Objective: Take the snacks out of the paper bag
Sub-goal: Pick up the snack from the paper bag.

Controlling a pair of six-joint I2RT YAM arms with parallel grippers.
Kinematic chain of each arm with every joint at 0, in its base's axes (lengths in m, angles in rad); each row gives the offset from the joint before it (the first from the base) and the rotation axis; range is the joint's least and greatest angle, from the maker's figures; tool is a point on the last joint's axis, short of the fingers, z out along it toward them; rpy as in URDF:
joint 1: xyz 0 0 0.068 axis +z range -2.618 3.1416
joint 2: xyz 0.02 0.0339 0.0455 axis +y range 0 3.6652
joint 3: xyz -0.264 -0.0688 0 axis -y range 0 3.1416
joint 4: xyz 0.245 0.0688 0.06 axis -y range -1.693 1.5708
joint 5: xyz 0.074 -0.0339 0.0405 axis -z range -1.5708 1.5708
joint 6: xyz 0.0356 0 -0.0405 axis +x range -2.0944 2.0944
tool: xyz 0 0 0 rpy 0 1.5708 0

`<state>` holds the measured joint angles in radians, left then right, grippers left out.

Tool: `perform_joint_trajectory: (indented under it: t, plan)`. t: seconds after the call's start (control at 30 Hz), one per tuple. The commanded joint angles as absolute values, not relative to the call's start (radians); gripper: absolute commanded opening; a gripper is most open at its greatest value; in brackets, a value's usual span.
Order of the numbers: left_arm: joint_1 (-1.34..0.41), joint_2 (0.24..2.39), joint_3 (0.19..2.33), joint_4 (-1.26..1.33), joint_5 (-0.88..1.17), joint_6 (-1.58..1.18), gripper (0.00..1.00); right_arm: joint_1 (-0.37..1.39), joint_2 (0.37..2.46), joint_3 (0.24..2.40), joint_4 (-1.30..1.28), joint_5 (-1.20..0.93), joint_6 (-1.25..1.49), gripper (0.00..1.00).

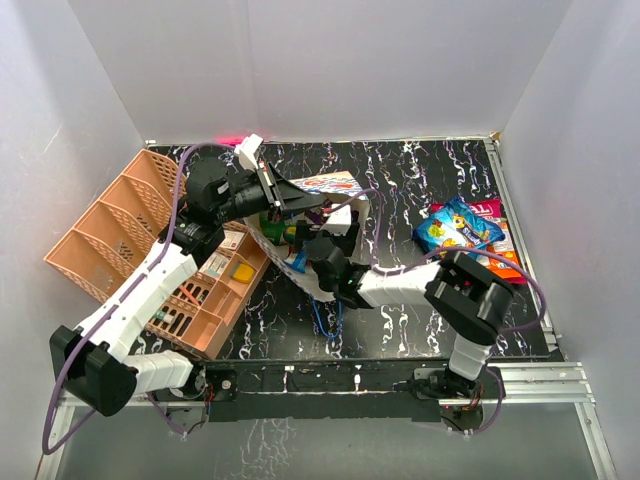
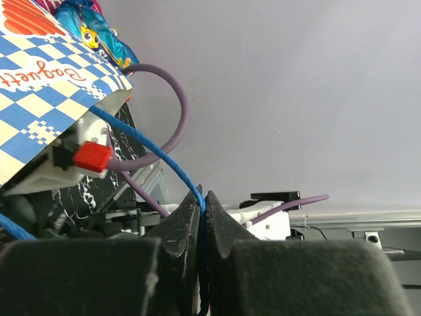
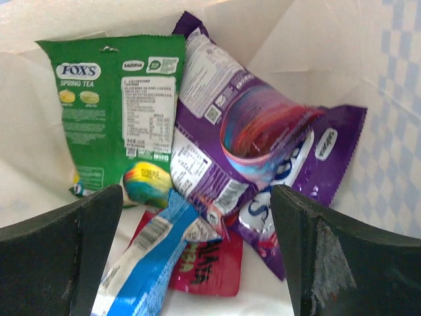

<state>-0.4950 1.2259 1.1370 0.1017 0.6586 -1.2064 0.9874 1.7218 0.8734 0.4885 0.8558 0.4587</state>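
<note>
The paper bag (image 1: 335, 185) lies on its side mid-table, mouth toward the arms. My left gripper (image 1: 292, 200) is shut on its blue cord handle (image 2: 164, 158) and holds the mouth up; the chequered band (image 2: 39, 99) shows in the left wrist view. My right gripper (image 1: 310, 255) reaches into the bag, open and empty (image 3: 197, 224). Below it lie a green packet (image 3: 112, 99), purple packets (image 3: 263, 145), a blue-white packet (image 3: 151, 263), a magenta packet (image 3: 210, 270) and a small round yellow-blue sweet (image 3: 148, 183). More snacks (image 1: 458, 225) lie on the table at the right.
A peach latticed basket (image 1: 130, 240) with small items stands tilted at the left, next to the left arm. An orange packet (image 1: 497, 262) lies beside the blue ones near the right table edge. White walls close in the table on three sides.
</note>
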Motion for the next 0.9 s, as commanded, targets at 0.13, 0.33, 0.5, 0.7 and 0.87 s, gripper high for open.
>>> perform_joint_trajectory:
  t: [0.13, 0.33, 0.5, 0.7, 0.87]
  plan:
    - [-0.499, 1.142, 1.118, 0.119, 0.706, -1.192, 0.00, 0.948, 1.841, 0.972, 0.735, 0.967, 0.151, 0.99]
    - [-0.498, 1.117, 1.138, 0.027, 0.708, -1.135, 0.00, 0.919, 1.921, 0.961, 0.957, 0.913, -0.140, 0.99]
    - [-0.499, 1.120, 1.152, -0.002, 0.720, -1.111, 0.00, 0.896, 1.998, 0.962, 1.013, 0.860, -0.208, 0.99]
    - [-0.498, 1.130, 1.153, -0.005, 0.732, -1.110, 0.00, 0.893, 1.981, 0.904, 0.901, 0.762, 0.023, 1.00]
    - [-0.499, 1.136, 1.155, -0.021, 0.735, -1.102, 0.00, 0.891, 1.968, 0.861, 0.869, 0.725, 0.109, 0.84]
